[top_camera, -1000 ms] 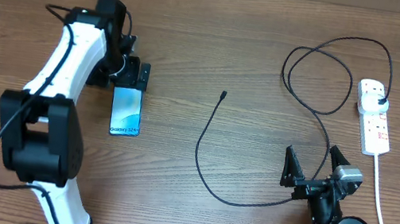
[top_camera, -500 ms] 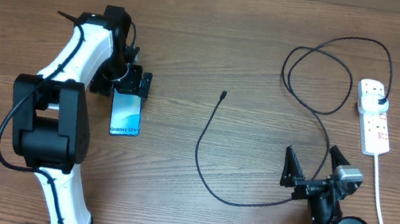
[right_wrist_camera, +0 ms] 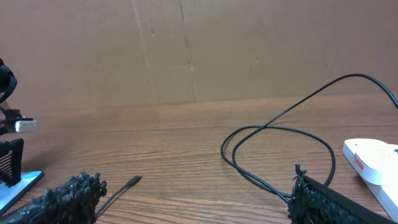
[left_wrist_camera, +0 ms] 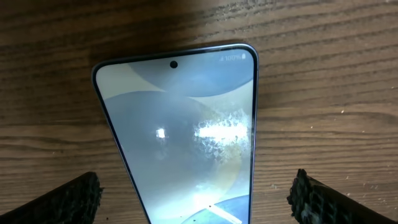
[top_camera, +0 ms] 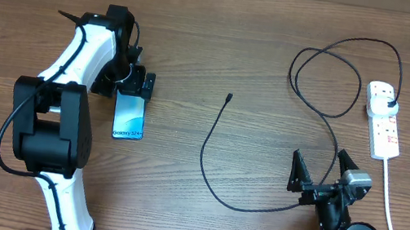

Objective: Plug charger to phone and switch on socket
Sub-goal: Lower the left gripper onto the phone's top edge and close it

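Observation:
The phone [top_camera: 129, 116] lies flat on the wood table left of centre, its blue screen up; it fills the left wrist view [left_wrist_camera: 186, 137]. My left gripper [top_camera: 136, 85] is open, its fingers either side of the phone's far end, apart from its edges. The black charger cable [top_camera: 213, 170] loops across the table, its connector tip [top_camera: 229, 97] lying free at centre, its plug head [top_camera: 389, 103] in the white socket strip [top_camera: 383, 120] at the right. My right gripper [top_camera: 319, 173] is open and empty near the front edge; its view shows the tip [right_wrist_camera: 132, 181] and cable loops [right_wrist_camera: 280, 134].
The socket's thick white cord [top_camera: 391, 219] runs toward the front right edge. A cardboard wall [right_wrist_camera: 186, 50] stands behind the table. The left arm [top_camera: 74, 53] reaches over the left side of the table.
The left arm swung its elbow and brought the gripper slightly nearer the phone's far end a second ago; it has held still since. The right arm, phone and cable have not moved.

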Robot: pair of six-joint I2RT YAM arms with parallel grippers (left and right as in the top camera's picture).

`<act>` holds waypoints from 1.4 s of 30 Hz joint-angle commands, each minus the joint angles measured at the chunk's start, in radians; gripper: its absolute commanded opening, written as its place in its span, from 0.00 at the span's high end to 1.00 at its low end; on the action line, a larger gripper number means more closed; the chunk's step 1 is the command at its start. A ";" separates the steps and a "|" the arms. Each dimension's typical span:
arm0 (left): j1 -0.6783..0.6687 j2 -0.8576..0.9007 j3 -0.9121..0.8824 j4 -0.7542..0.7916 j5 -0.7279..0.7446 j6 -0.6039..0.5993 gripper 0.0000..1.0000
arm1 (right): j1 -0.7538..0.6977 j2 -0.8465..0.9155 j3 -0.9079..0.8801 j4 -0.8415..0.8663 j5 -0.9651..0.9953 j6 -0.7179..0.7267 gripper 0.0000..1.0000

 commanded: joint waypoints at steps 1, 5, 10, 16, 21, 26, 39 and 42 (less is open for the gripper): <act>-0.003 0.013 -0.006 0.003 -0.009 -0.053 0.00 | 0.006 -0.010 -0.011 0.006 0.002 0.000 0.00; -0.004 0.013 -0.006 0.002 0.016 -0.061 0.00 | 0.006 -0.010 -0.011 0.006 0.002 0.000 0.00; -0.010 0.014 -0.006 0.006 0.011 -0.075 0.00 | 0.006 -0.010 -0.011 0.006 0.002 0.000 0.00; -0.016 0.029 -0.009 0.015 -0.011 -0.074 0.00 | 0.006 -0.010 -0.011 0.006 0.002 0.000 0.00; -0.017 0.037 -0.011 0.015 -0.013 -0.070 0.00 | 0.006 -0.010 -0.011 0.006 0.002 0.000 0.00; -0.022 0.039 -0.016 0.022 -0.019 -0.071 0.00 | 0.006 -0.010 -0.011 0.006 0.002 0.000 0.00; -0.021 0.041 -0.108 0.099 -0.019 -0.072 0.00 | 0.006 -0.010 -0.011 0.006 0.002 0.000 0.00; -0.022 0.041 -0.122 0.110 -0.019 -0.075 0.00 | 0.006 -0.010 -0.011 0.006 0.002 0.000 0.00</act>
